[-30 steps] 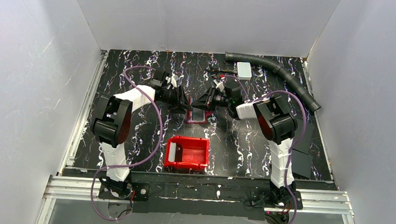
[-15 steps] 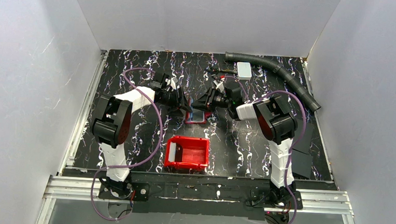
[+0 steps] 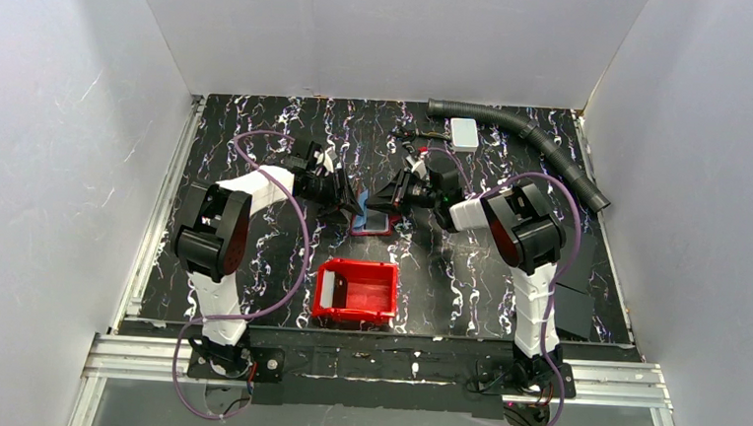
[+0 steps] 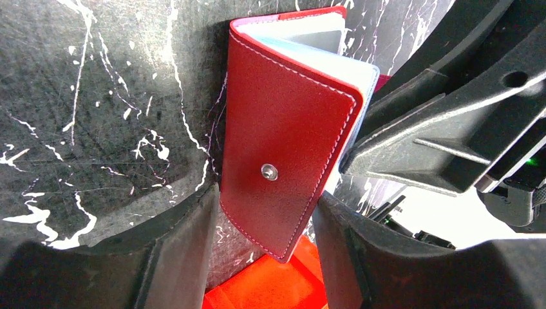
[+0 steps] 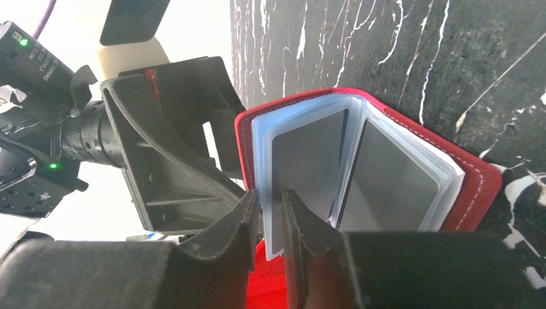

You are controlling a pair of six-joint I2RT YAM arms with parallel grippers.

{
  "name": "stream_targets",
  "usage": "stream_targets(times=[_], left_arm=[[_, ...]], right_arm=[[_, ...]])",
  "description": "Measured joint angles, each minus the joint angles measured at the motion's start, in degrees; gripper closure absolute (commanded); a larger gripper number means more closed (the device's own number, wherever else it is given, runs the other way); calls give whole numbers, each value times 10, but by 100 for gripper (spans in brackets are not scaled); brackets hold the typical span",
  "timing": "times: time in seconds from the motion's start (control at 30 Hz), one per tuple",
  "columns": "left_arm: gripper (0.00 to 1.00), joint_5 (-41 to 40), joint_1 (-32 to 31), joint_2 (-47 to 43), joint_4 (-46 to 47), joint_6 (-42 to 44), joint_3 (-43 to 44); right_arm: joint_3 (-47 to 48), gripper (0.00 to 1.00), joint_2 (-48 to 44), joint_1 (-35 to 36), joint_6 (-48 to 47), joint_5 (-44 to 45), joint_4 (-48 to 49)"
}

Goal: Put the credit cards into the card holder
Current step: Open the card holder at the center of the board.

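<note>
Between left tool [image 4: 264,201] and right tool [image 5: 269,201]: card holder [image 4: 283,122].

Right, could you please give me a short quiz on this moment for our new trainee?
1. True or false: the card holder lies shut and flat on the table.
2. What does the right gripper pinch? A: a loose card lying on the table. B: a clear sleeve inside the card holder. C: nothing.
3. In the top view, which container sits between the card holder and the arms' bases?

Key:
1. False. It is open, and its red cover stands between the fingers of the left gripper.
2. B.
3. The red bin.
</note>
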Motion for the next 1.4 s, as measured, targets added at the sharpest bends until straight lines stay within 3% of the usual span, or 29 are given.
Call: stream_targets(times=[0.37,0.67,1.23,1.4], left_arm=[[48,-1,4,0,-2,0,-1],[48,-1,11,-1,-3,1,-2],[48,-5,11,-1,-6,4,-11],[45,-5,14,-1,-5,4,-11]], right_arm=[[-11,67,0,0,9,-5,18],[-17,76,0,0,18,-7,35],[-19,84,0,0,24,-15,42],[-21,92,0,0,32,-17,56]])
